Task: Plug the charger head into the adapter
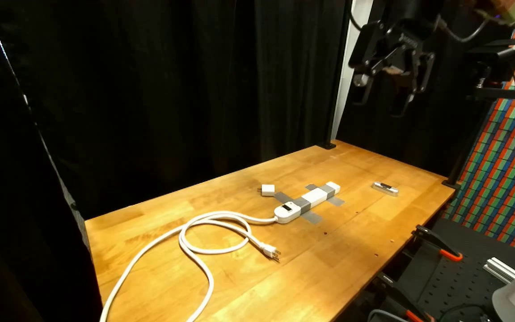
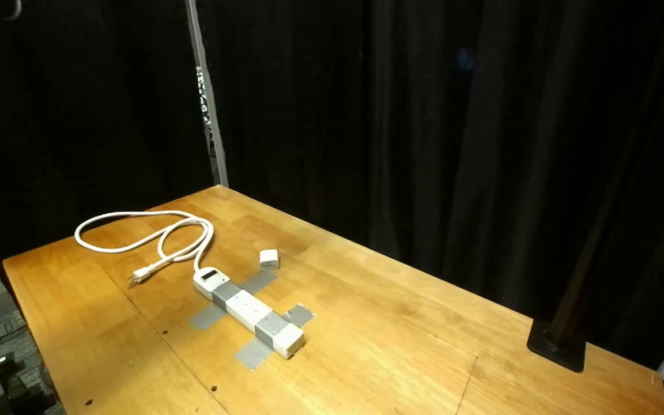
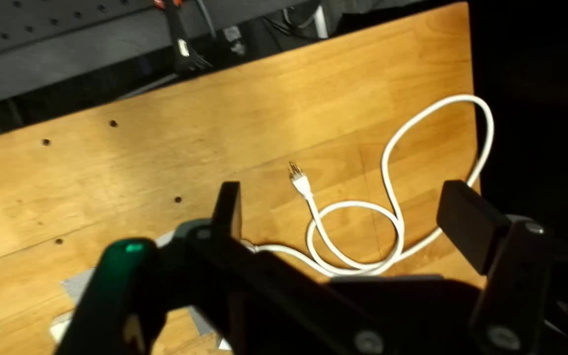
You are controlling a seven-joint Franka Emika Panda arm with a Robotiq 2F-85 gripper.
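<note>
White plastic, the adapter (image 1: pixel 314 197) lay on the desk (image 1: pixel 284 286) under bands of grey tape (image 1: pixel 313 218). The charger head (image 1: pixel 268 190) sat apart from it, near a tape end, toward the long edge along the black curtain (image 1: pixel 172 112). The adapter's white cable (image 1: pixel 216 252) looped toward one short edge, its pronged plug (image 1: pixel 269 251) pointing to the opposite long edge. Above the desk hung the gripper (image 3: pixel 342 212), its jaws standing well apart.

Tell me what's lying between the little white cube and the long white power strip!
A piece of gray tape lies on the table between the white cube and the power strip, as both exterior views show.
</note>
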